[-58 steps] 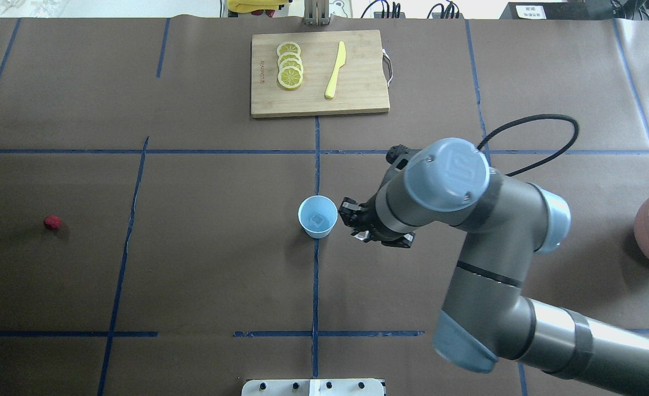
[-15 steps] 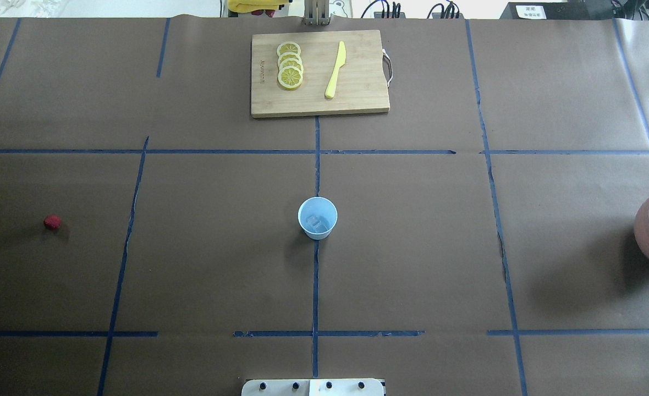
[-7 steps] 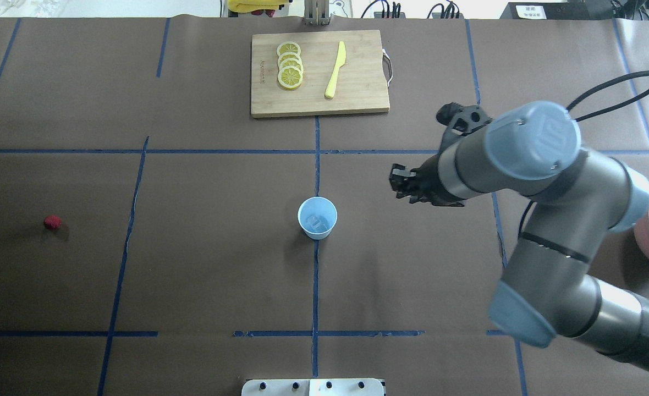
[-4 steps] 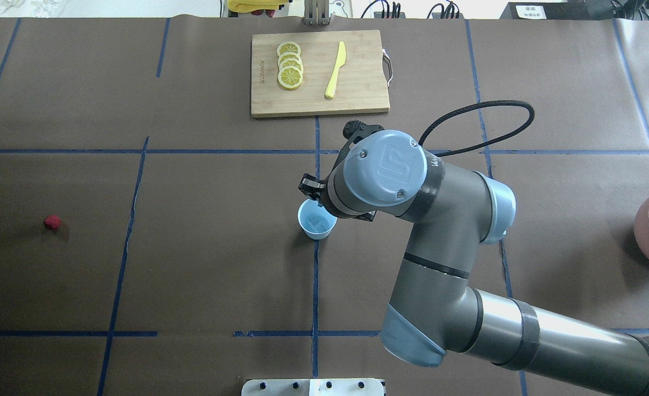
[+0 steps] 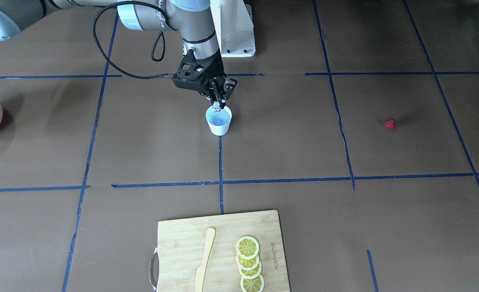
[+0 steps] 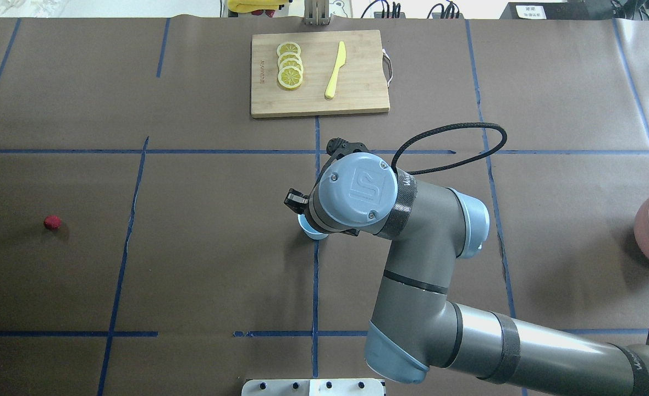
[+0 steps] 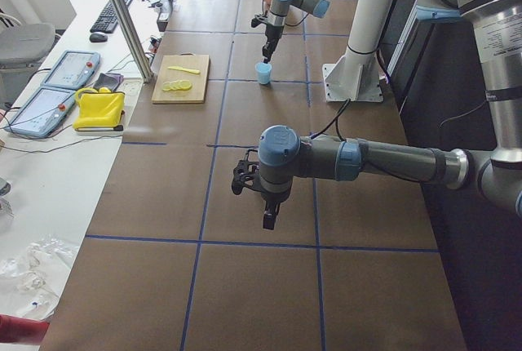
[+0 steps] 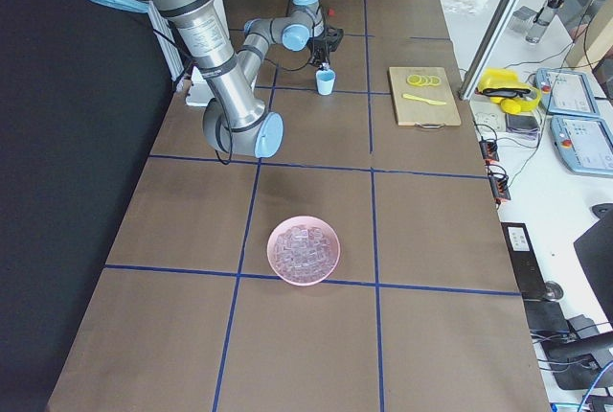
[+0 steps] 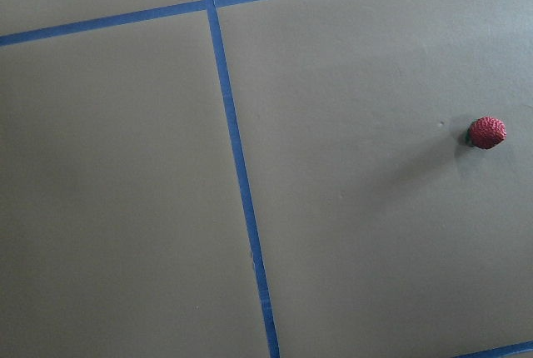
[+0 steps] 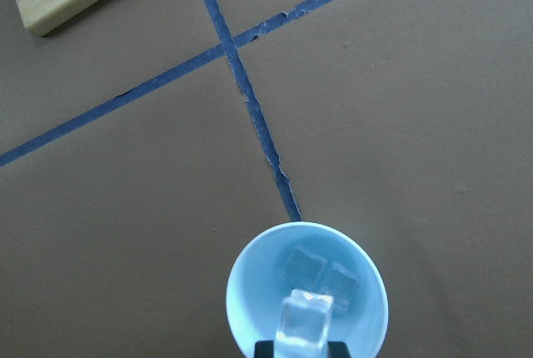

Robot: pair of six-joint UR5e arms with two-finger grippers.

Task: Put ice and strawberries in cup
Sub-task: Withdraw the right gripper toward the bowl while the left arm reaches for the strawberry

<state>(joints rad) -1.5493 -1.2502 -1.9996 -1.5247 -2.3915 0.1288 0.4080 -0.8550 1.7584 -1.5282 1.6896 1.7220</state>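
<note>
My right gripper (image 5: 217,106) hangs just above the white, blue-lined cup (image 5: 218,123) at the table's middle. It is shut on a clear ice cube (image 10: 304,318). Two more ice cubes (image 10: 321,270) lie in the cup (image 10: 250,287). In the overhead view the right wrist covers most of the cup (image 6: 311,234). The red strawberry (image 6: 52,222) lies alone far to the robot's left, and the left wrist view shows that strawberry (image 9: 487,132) too. The left gripper (image 7: 269,220) hovers over bare table near it; I cannot tell whether it is open or shut.
A pinkish bowl (image 8: 304,249) full of ice stands far to the robot's right. A wooden cutting board (image 6: 357,88) with lemon slices (image 6: 290,71) and a yellow knife (image 6: 335,69) lies beyond the cup. Blue tape lines cross the brown table cover.
The right arm swung in from the bowl side and now stands over the cup with an ice cube. Cup and strawberry have not moved.
</note>
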